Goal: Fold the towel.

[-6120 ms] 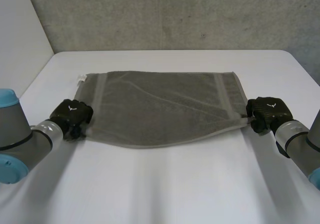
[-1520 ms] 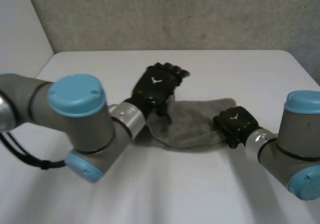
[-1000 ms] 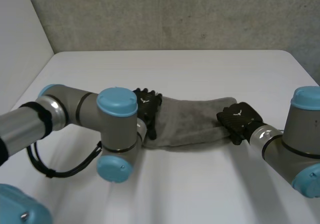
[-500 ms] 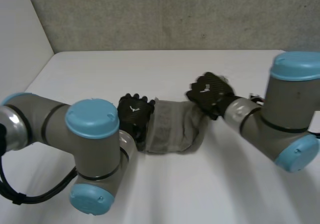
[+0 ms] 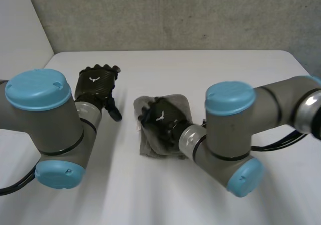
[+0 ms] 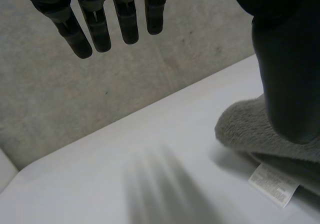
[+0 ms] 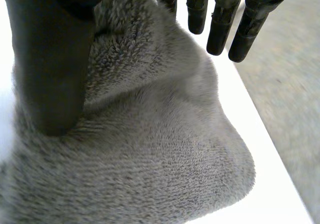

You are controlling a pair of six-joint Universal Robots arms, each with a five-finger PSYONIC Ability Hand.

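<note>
On the tabletop (image 5: 210, 74): white and smooth, giving cloth nothing to grip. I judge that a sideways drag from a palm would slide the whole bundle instead of flattening it.
Towel (image 5: 179, 104): grey and bunched into a small thick bundle near the middle of the tabletop, under the right palm. Its layers look rounded and puffy, not flat, so the fold may spring open or end up crooked once the weight comes off.
Right robot hand (image 5: 161, 122): lies on top of the towel with its fingers straight and spread toward the left and its thumb along the pile, pinching nothing. The pile could catch on a fingertip as it lifts and pull the top layer up with it.
Left robot hand (image 5: 96, 83): raised off the tabletop, apart from the towel, with its fingers straight and spread, holding nothing. With no second hold, nothing pins the lower layers.
Tag (image 6: 272, 184): small and white, poking out at the towel's edge. It suggests the edges may not be lined up.
</note>
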